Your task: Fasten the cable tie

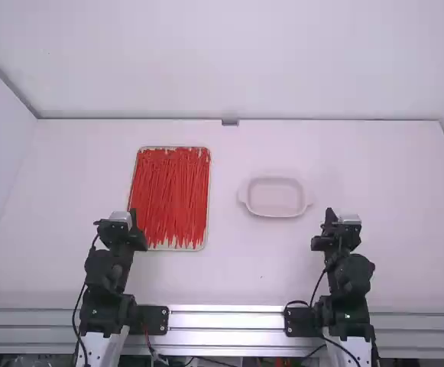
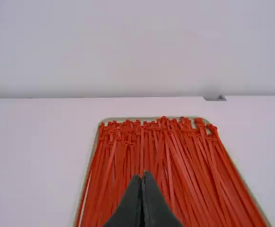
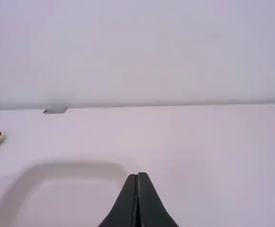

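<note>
- Because the red cable ties lie packed in one heap on the tray, left of the table's middle, a pinch would likely lift several at once or drag neighbours off the tray.
- The left gripper sits at the tray's near edge, fingers pressed together on nothing. The right gripper, near the white dish, is likewise clenched and empty. Descending unopened would only shove the heap.
- The left wrist view shows the ties' heads bunched at the tray's far end. The high view shows how tray, dish and both grippers are spaced.
</note>
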{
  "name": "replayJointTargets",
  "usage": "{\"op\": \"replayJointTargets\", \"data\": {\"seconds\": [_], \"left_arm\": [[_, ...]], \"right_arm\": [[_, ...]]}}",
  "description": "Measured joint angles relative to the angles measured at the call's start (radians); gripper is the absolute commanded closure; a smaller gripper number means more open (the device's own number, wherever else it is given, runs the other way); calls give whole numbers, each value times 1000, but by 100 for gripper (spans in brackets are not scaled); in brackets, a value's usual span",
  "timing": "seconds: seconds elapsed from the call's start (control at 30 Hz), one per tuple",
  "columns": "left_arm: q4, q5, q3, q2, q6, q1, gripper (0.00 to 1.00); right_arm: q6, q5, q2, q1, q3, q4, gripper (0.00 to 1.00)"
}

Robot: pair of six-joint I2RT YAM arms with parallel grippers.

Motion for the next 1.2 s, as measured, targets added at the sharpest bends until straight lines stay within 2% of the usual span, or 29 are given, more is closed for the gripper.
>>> {"op": "replayJointTargets", "data": {"seconds": [0.23, 0.53, 0.8, 1.2], "left_arm": [[0, 0, 0, 4, 0, 0, 97], [-35, 1, 29, 71, 0, 0, 90], [-72, 6, 124, 188, -7, -1, 78], [-166, 31, 317, 468, -40, -6, 55]], "right_arm": [[-1, -4, 2, 0, 0, 2, 97], [-1, -7, 60, 0, 4, -1, 90], [5, -19, 174, 18, 53, 2, 79], [23, -33, 396, 78, 166, 14, 55]]}}
